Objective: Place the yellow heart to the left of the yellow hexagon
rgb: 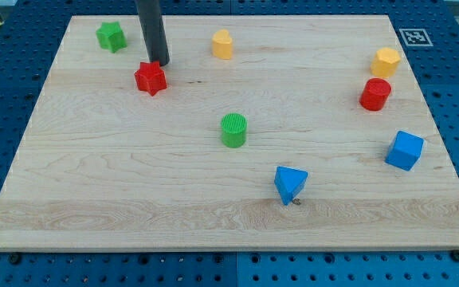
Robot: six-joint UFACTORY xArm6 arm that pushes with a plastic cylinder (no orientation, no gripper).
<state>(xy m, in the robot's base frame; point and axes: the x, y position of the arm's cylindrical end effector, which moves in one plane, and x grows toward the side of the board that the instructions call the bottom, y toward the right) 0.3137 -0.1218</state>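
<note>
Item: my tip [159, 63], upper left of frame, touching or just above the red star [151, 78]; no gripper is fitted, so no jaw state can be told. Yellow heart [222, 44] lies upper centre, well apart from the yellow hexagon [386, 60] at upper right, red cylinder [375, 94] just below it. Bench [134, 183] between heart and hexagon offers an open lane; the top edge runs near.

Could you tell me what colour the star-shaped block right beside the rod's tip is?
Red: the red star sits just below my tip, in the camera view.
</note>
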